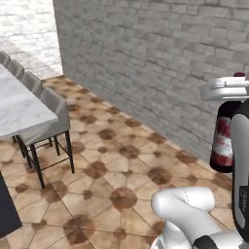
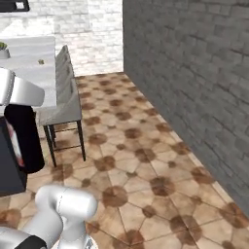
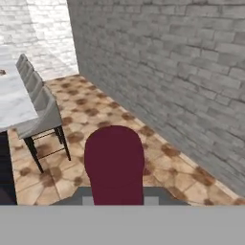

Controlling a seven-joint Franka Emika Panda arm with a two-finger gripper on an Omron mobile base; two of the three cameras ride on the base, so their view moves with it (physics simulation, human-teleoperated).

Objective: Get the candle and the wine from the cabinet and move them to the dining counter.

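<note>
The wine (image 1: 222,138), a dark bottle with a reddish label, hangs upright above the tiled floor, and my gripper (image 1: 228,93) is shut on its neck. Its red cap (image 3: 115,162) rises at the bottom middle of the hand view and hides my fingertips. The right base view has the same bottle (image 2: 25,138) at the far left, under my white hand. The dining counter (image 1: 19,109) (image 2: 31,68) (image 3: 12,103), white veined marble, lies to the left and ahead of the bottle, some way off. The candle and the cabinet are out of view.
Grey stools (image 1: 51,119) (image 2: 65,99) (image 3: 40,115) line the counter's right side. A grey brick wall (image 1: 160,73) runs along the right. A small potted plant (image 2: 4,50) and a tiny brown thing (image 2: 41,61) sit on the marble. Brown tiled floor (image 1: 121,170) lies open between.
</note>
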